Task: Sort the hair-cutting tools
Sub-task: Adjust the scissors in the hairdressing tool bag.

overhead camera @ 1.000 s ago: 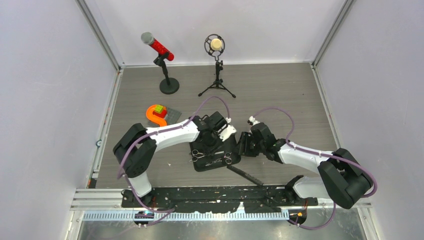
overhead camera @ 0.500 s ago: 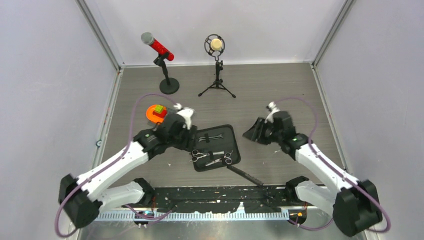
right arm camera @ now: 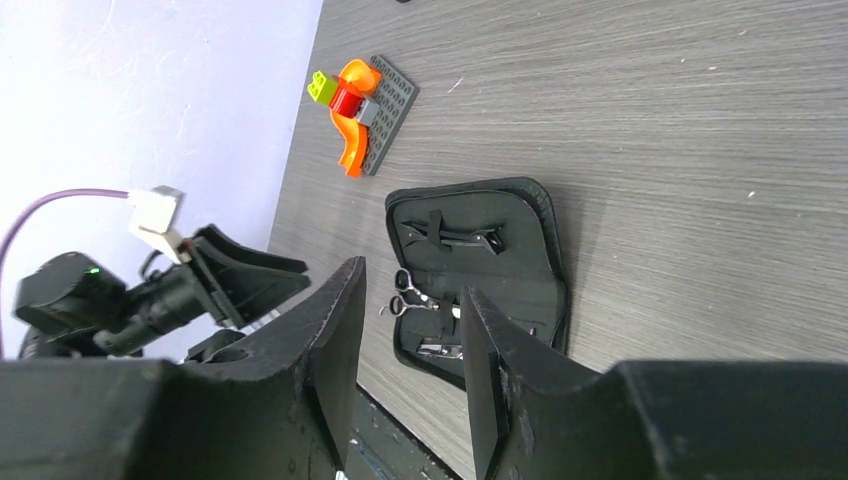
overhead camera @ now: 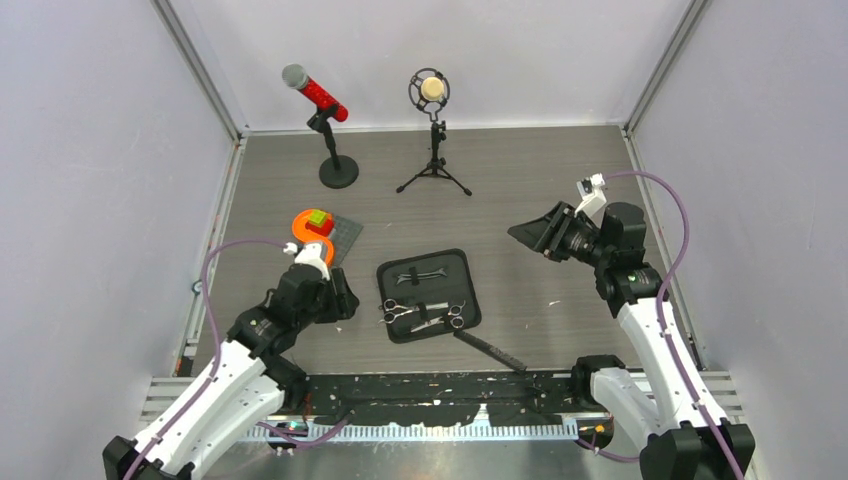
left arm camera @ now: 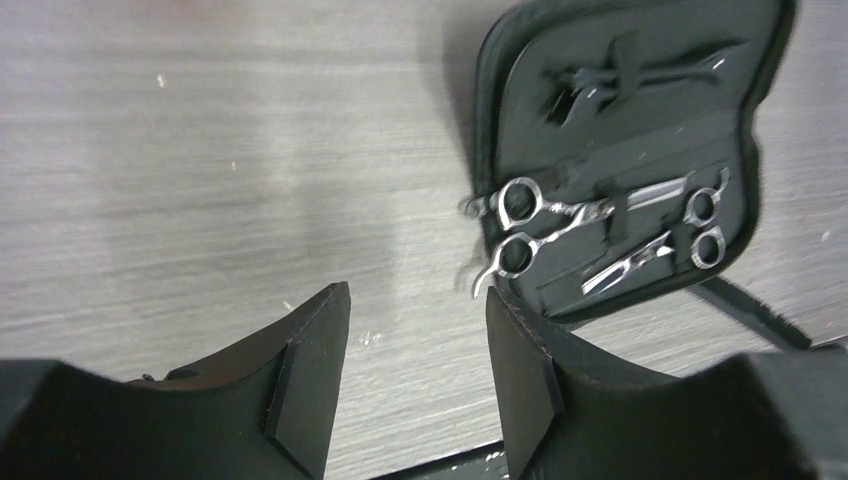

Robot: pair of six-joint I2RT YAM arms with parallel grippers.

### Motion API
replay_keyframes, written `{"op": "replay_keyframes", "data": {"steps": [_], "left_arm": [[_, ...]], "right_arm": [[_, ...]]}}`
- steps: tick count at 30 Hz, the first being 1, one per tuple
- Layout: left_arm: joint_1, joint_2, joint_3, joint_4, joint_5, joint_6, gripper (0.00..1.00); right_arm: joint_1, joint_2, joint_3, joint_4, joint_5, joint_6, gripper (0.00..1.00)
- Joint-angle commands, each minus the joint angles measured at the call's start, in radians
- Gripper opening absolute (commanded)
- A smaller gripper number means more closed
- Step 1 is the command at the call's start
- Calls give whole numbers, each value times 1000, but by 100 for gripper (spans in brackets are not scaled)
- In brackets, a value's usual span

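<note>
My left hand (left arm camera: 415, 300) hangs low over the counter (left arm camera: 200, 150), left of the open case (left arm camera: 520, 60). Its fingers are spread wide and there is nothing between them. Inside the case the hair clips (left arm camera: 620, 75) sit under the strap in the far half. In the near half, one pair of scissors (left arm camera: 540, 225) is tucked in with its ring handles poking over the left edge. A second pair (left arm camera: 665, 245) lies beside it, rings to the right. So I judge most of the sorting done. What I see left is the comb (overhead camera: 490, 350), which lies on the bare counter just outside the case's near right corner. It needs picking up and slotting in, and the first scissors may want a nudge inward. My right hand (right arm camera: 412, 290) is raised well to the right of the case, open less wide and holding nothing.
</note>
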Motion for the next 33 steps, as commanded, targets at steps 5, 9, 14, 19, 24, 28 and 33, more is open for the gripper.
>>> {"op": "replay_keyframes", "data": {"steps": [5,9,14,19,24,28,33], "left_arm": [[16,62,-77,116,113,-86,55],[16,107,-86,150,149,-93,55],[16,152,-90,195,193,-107,55],[16,204,-85,221,213,-108,55],[16,245,-75,226,232,-109,55],[16,247,-83,236,237,-116,55],[16,261,-78,241,252,-118,55]], "right_arm": [[-6,-22,-29,34,-33,41,18],[-7,-11,-16,57,-40,66,15],[-20,2,-9,116,-70,130,10],[-24,19,-8,150,-77,146,6],[-26,22,-15,146,-69,136,6],[-26,24,-16,142,-68,127,6],[-27,15,-27,135,-57,121,6]]}}
